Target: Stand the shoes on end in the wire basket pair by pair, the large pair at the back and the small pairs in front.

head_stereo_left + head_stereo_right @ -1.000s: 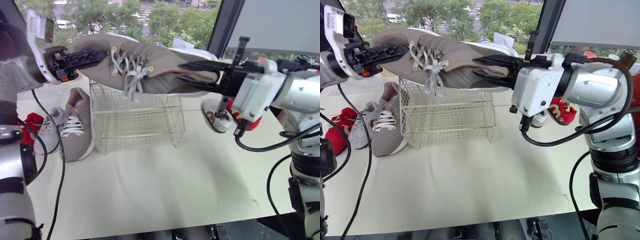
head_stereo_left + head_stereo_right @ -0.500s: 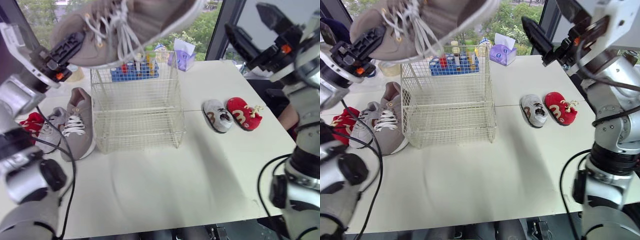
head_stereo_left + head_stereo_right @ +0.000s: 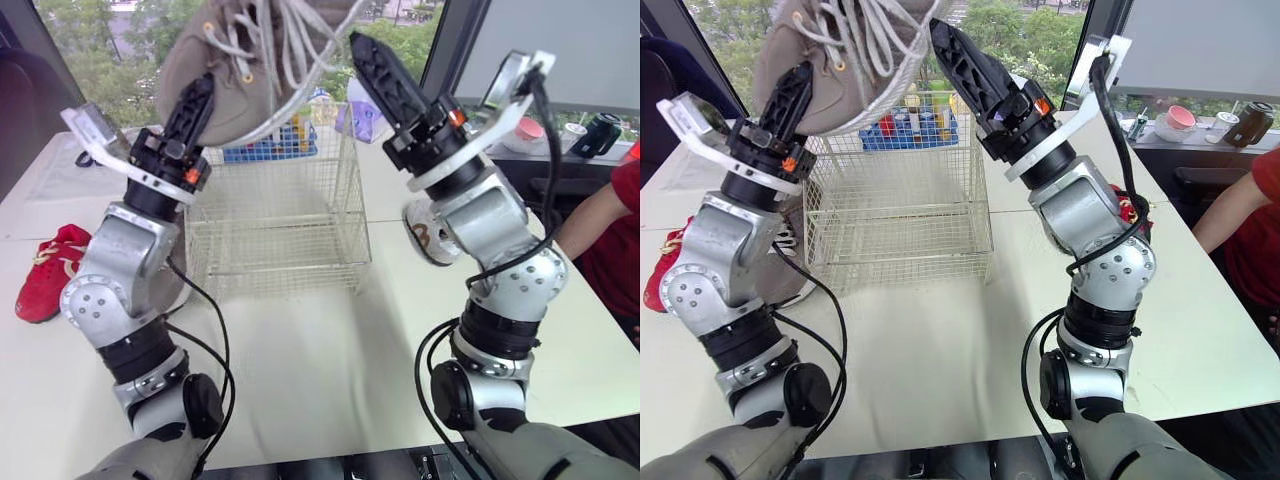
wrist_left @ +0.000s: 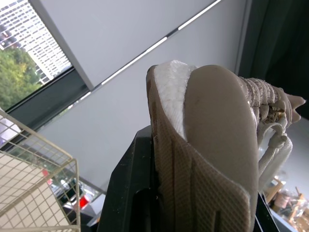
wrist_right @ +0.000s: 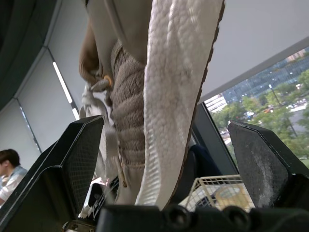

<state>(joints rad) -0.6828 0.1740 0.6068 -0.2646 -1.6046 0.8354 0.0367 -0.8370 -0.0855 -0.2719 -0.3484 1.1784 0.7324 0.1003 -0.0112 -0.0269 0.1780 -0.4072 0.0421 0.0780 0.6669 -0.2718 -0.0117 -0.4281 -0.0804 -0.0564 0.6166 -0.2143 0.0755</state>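
A large taupe shoe (image 3: pixel 235 50) with white laces hangs high above the wire basket (image 3: pixel 280 225), toe down and heel up. My left gripper (image 3: pixel 195 105) is shut on its toe (image 4: pixel 212 145). My right gripper (image 3: pixel 385 70) stands open just right of the shoe. In the right wrist view its fingers (image 5: pixel 72 159) are spread on either side of the white sole (image 5: pixel 178 87) without touching it. A small grey shoe (image 3: pixel 425 240) and a small red shoe (image 3: pixel 1130 205) lie right of the basket, partly behind my right arm. Another small red shoe (image 3: pixel 45 275) lies at the far left.
A blue tray of bottles (image 3: pixel 270 148) and a tissue box (image 3: pixel 355 100) stand behind the basket. A person's red sleeve and arm (image 3: pixel 605 235) reach in at the table's right edge. A second large taupe shoe (image 3: pixel 790 285) is mostly hidden behind my left arm.
My right gripper has opened and let go of the shoe's heel end. My left arm has swung the shoe from level to upright, higher above the basket. The camera has not shifted.
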